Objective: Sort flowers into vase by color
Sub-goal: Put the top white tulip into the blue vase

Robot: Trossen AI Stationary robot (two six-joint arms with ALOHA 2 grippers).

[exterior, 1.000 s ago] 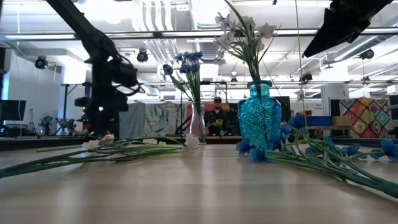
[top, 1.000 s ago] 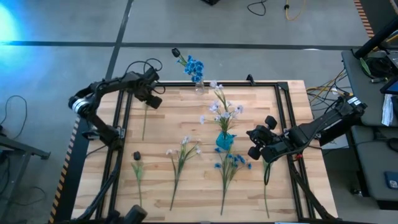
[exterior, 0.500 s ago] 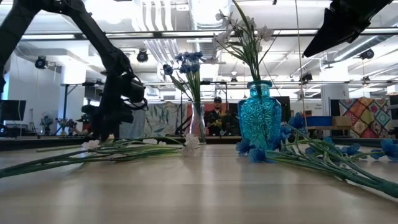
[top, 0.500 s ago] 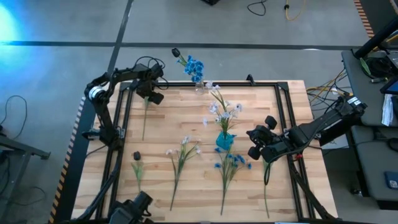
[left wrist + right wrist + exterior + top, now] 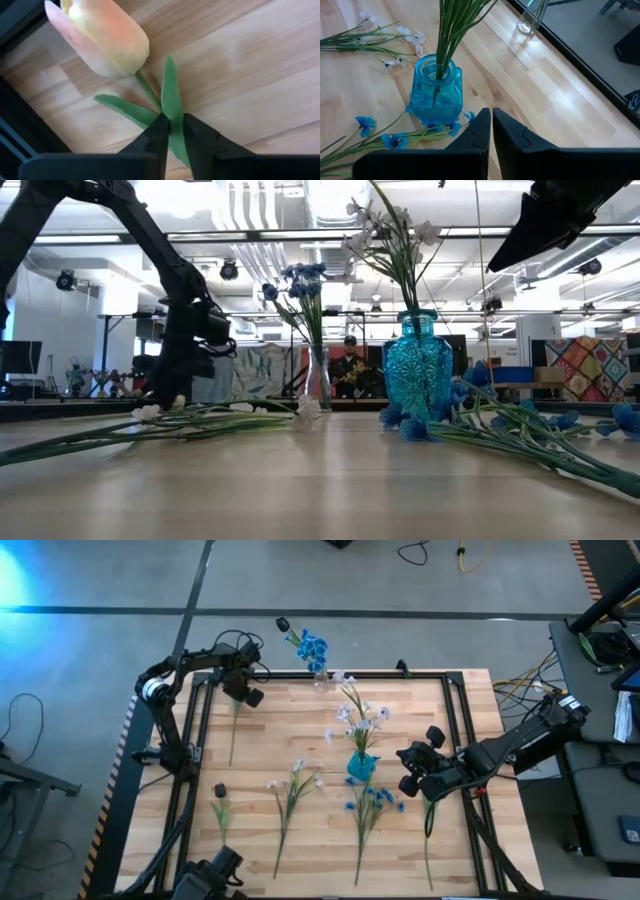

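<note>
A cream-yellow tulip (image 5: 100, 37) lies on the wooden table at its far left, its stem (image 5: 233, 730) running toward the near edge. My left gripper (image 5: 241, 692) is down on it, shut on the stem just below the bud. A blue vase (image 5: 361, 767) holds white-pink sprays (image 5: 358, 712). A clear vase (image 5: 320, 678) at the far edge holds blue flowers (image 5: 311, 646). My right gripper (image 5: 408, 770) hangs shut and empty, just right of the blue vase. My left gripper pinches the tulip at its green leaves and stem (image 5: 170, 107), a little below the bud, between its two fingertips (image 5: 156, 132). The fingers come from above, pointing down, and lie across the stem. The bud and stem rest on the table.
Loose flowers lie on the table: a black bud (image 5: 220, 790), a white spray (image 5: 292, 790), a blue cluster (image 5: 370, 805) and a green stem (image 5: 430, 825). The table's black frame rail (image 5: 20, 125) runs close beside the tulip bud.
My left gripper has gone a little toward the table's far edge and down onto the tulip at the far left, its arm folding in closer. The tulip still lies where it was. My right gripper has kept still.
</note>
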